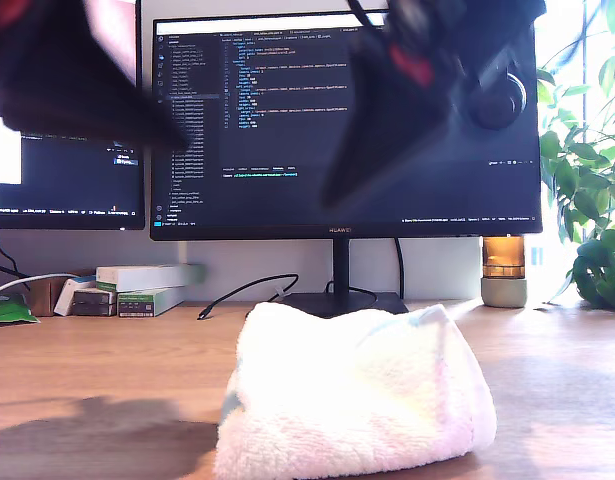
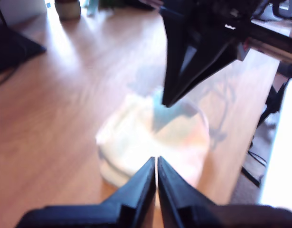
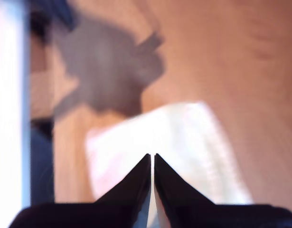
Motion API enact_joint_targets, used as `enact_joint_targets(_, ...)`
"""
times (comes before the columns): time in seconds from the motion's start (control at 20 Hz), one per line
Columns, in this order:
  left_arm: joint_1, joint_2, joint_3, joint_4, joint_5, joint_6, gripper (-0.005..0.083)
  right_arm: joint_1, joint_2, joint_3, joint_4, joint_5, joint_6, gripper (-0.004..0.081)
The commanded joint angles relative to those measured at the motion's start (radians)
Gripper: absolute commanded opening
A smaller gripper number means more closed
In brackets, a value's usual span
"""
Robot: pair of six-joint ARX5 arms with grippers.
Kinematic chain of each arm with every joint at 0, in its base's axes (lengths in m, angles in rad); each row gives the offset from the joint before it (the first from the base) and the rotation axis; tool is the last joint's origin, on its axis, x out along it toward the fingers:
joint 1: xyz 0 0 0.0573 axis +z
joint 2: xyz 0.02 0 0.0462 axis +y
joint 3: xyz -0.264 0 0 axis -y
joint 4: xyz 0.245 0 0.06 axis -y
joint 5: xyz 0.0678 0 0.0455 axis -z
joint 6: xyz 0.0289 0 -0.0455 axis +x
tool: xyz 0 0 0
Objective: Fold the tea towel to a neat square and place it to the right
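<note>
Both my first gripper (image 2: 156, 159) and second gripper (image 3: 152, 156) hang pinched empty above the tea towel (image 1: 357, 400)

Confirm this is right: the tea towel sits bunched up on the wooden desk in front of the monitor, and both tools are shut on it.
Not quite. The tea towel does sit bunched up on the wooden desk in front of the monitor, but neither tool grips it. Both wrist views show my first gripper and my second gripper shut on nothing, raised above the towel.
</note>
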Motion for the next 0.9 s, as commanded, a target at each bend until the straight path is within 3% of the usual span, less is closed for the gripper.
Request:
enact_joint_targets(0.0, -0.009, -0.069, -0.015, 0.005, 0.003, -0.025, -0.0019, -0.013, 0.042, -0.017, 0.024, -0.034, -0.062, -0.0011)
enact_joint_targets(0.2, -0.021, -0.150, -0.015, -0.037, -0.011, -0.039, -0.0019, -0.052, 0.164, -0.017, 0.092, -0.121, -0.200, -0.0011)
enact_joint_targets(0.4, -0.021, -0.152, -0.015, -0.045, -0.017, -0.043, -0.0019, -0.085, 0.310, -0.017, 0.128, -0.131, -0.337, -0.0011)
enact_joint_targets(0.6, -0.021, -0.151, -0.015, -0.052, -0.024, -0.057, -0.0019, -0.094, 0.409, -0.017, 0.147, -0.106, -0.342, -0.0011)
enact_joint_targets(0.7, -0.021, -0.151, -0.015, -0.053, -0.026, -0.058, -0.0019, -0.100, 0.446, -0.017, 0.151, -0.021, -0.252, -0.0011)
enact_joint_targets(0.85, -0.021, -0.151, -0.015, -0.052, -0.045, -0.066, -0.0019, -0.166, 0.456, -0.017, 0.181, 0.185, 0.039, -0.0011)
